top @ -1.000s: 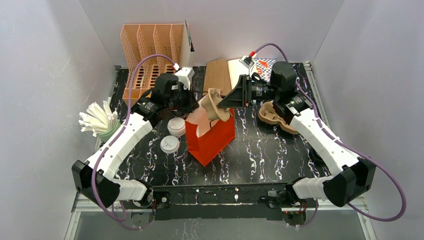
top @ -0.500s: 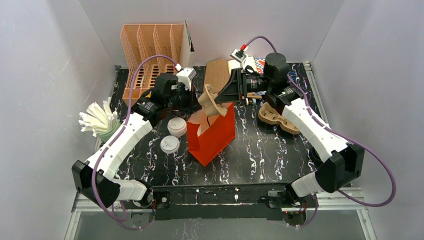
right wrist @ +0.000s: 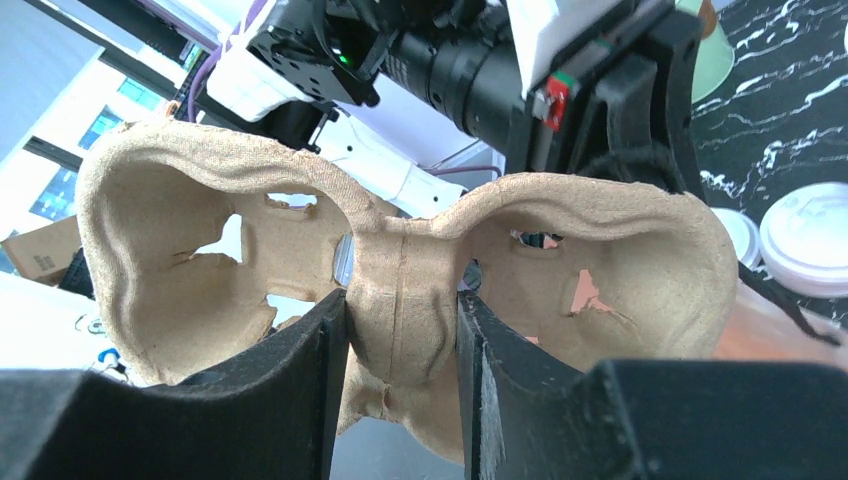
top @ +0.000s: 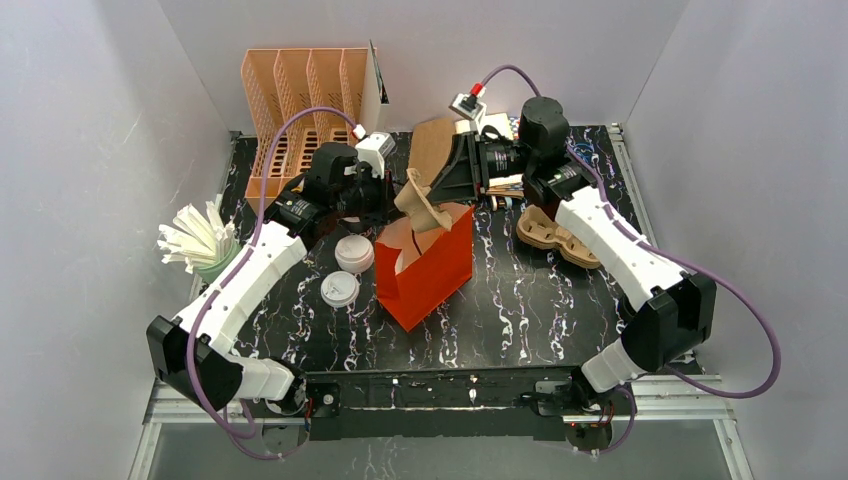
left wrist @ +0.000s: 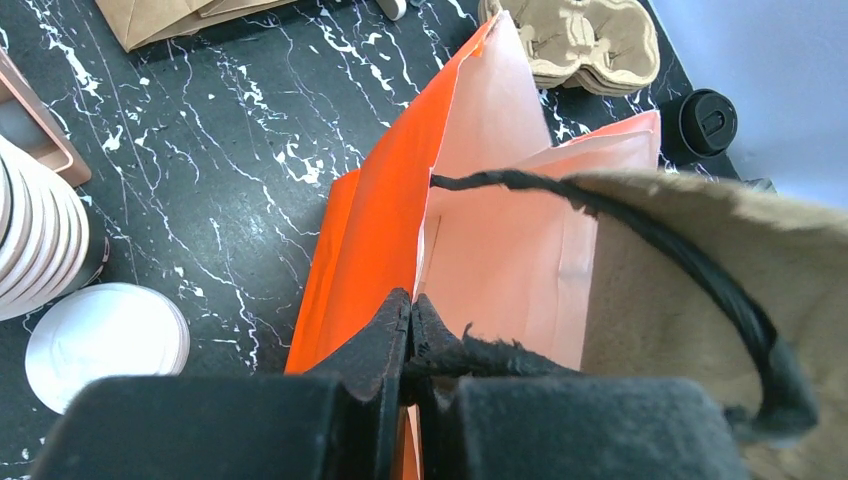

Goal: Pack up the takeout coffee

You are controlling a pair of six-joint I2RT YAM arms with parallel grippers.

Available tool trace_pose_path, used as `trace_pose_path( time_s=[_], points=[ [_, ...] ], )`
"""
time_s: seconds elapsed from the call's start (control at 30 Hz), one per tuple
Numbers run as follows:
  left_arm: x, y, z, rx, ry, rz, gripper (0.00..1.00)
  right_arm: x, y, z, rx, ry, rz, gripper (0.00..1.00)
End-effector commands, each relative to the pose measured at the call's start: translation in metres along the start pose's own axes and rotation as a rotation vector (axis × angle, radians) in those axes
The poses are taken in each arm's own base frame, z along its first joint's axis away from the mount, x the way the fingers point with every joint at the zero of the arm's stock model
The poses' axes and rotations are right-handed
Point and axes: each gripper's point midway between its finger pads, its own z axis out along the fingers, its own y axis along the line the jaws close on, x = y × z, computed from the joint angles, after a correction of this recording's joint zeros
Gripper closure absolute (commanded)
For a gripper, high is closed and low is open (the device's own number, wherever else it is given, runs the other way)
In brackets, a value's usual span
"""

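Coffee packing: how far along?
Done: bag stands open, left gripper pinching its rim. In hand: right gripper holds an empty cup carrier at the bag's mouth. Left: seat it, load cups; a black-lidded cup sits on the table.

Marbled black table [top: 530,300], perhaps white walls [top: 90,120]

The mouth of the orange paper bag [top: 425,265] is crowded: the pulp cup carrier [top: 420,200] tilts over it and a black handle cord [left wrist: 510,179] crosses the opening. Left of the bag, stacked white lids [top: 352,252] and a loose lid [top: 339,289] narrow the way; on the counter [top: 540,300] to its right lies another pulp carrier.
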Motion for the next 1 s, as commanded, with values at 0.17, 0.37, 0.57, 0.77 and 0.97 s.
trace_pose_path(
  time_s=[0.17, 0.37, 0.57, 0.77, 0.97],
  points=[
    [-0.009, -0.007, -0.006, 0.029, -0.008, 0.026, 1.00, -0.017, -0.008, 0.008, -0.021, 0.008, 0.032, 0.65],
    [-0.011, -0.003, -0.007, 0.009, -0.018, 0.034, 1.00, -0.011, -0.028, 0.008, 0.044, -0.029, 0.152, 0.65],
    [-0.014, 0.003, -0.011, -0.036, -0.032, 0.046, 1.00, 0.001, -0.039, -0.002, 0.108, -0.048, 0.208, 0.65],
    [-0.013, 0.006, -0.020, -0.054, -0.038, 0.083, 1.00, 0.020, -0.080, -0.017, 0.338, -0.046, 0.226, 0.65],
    [-0.010, 0.002, -0.020, -0.029, -0.026, 0.093, 1.00, 0.018, -0.102, -0.032, 0.546, -0.033, 0.191, 0.65]
  ],
)
